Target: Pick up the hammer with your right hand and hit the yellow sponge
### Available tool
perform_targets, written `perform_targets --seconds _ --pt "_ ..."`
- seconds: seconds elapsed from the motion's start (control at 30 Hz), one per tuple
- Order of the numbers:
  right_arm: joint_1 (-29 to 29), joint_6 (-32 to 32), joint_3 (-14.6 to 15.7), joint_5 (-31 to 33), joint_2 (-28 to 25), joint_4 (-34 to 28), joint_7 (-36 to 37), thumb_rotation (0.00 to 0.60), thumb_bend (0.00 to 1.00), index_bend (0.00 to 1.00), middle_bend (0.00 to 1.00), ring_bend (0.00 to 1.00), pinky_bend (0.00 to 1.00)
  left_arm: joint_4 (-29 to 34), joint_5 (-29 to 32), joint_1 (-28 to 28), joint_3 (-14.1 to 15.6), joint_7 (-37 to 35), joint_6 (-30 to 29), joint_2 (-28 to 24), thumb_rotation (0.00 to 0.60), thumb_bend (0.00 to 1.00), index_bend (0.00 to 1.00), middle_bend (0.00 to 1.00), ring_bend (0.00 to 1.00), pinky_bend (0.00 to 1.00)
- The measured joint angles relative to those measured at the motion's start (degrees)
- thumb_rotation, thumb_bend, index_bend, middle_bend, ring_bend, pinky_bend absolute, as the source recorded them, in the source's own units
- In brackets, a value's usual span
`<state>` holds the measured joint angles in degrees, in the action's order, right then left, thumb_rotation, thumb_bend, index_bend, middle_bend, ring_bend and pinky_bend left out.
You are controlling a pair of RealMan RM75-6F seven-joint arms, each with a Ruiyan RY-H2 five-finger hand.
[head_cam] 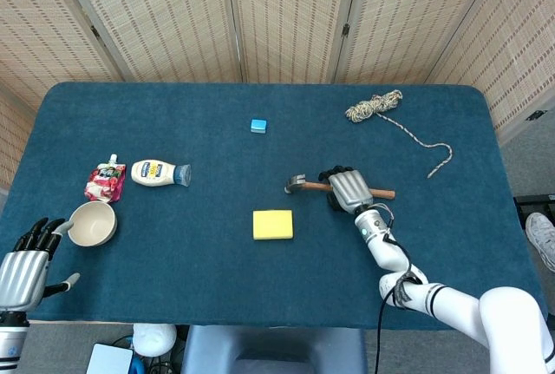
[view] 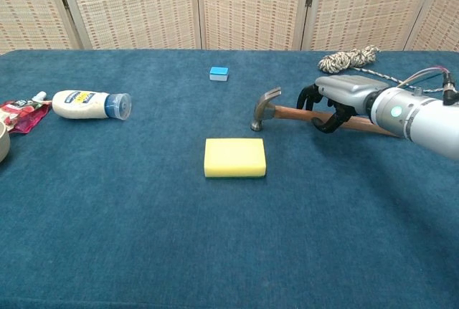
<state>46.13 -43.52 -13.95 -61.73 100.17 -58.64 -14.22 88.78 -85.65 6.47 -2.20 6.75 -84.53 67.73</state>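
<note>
Blue felt-like cloth covers the desk (head_cam: 260,287), and on it lies the hammer (head_cam: 305,185) — a steel claw head on a smooth brown wooden handle, flat on the cloth near the middle-right. Its long axis runs roughly left to right across the desk, with the head at the left end and the butt of the handle poking out to the right past the right hand (head_cam: 347,189). That hand, silver shell on the back with black fingers (view: 310,98), sits over the middle of the handle, palm down, the forearm stretching back toward the near right edge. In the chest view the fingers curl down over the far side of the handle while the thumb hooks in from the near side; they wrap around the wood, but whether they grip it firmly I cannot tell, and the hammer lies on the cloth.

Just in front of the hammer head, toward the near edge, sits the yellow sponge (view: 234,157) — a soft flat rectangle, apart from the hammer.

The left hand (head_cam: 24,268) hovers at the near left corner, its fingers spread and holding nothing, beside a pale round bowl (head_cam: 92,223). Further back lie a white squeeze bottle (head_cam: 159,173) on its side, a red pouch (head_cam: 105,182), a small blue cube (head_cam: 258,125) and a coiled braided rope (head_cam: 375,106).
</note>
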Motion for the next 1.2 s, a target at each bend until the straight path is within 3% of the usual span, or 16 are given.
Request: perform_targets --seconds 0.47,0.6,0.8,1.2 --pt "1.3 -0.2 -0.2 1.1 2.7 2.3 -0.5 0.6 0.61 0.34 0.37 0.25 0.27 -0.5 0.5 -0.2 -0.1 -0.3 0.1 -0.1 0.6 0.11 0.2 0.18 0.11 0.25" --pt "1.3 -0.8 -0.3 1.2 3.2 3.0 -0.4 0.6 0.54 0.34 0.37 0.25 0.27 -0.5 0.6 -0.1 0.0 -0.3 0.5 -0.2 0.6 0.11 0.2 0.18 0.11 0.25" --pt "1.5 -1.4 -0.6 1.7 4.2 4.0 -0.9 0.6 0.36 0.35 0.38 0.25 0.28 -0.4 0.7 0.0 0.0 -0.3 0.8 -0.2 0.6 0.11 0.2 0.18 0.11 0.25" --pt "1.7 -2.7 -1.1 1.4 5.6 5.1 -0.6 0.6 0.39 0.44 0.44 0.3 0.32 -0.9 0.9 0.1 0.0 -0.4 1.1 0.1 0.6 0.11 0.2 0.18 0.11 0.25"
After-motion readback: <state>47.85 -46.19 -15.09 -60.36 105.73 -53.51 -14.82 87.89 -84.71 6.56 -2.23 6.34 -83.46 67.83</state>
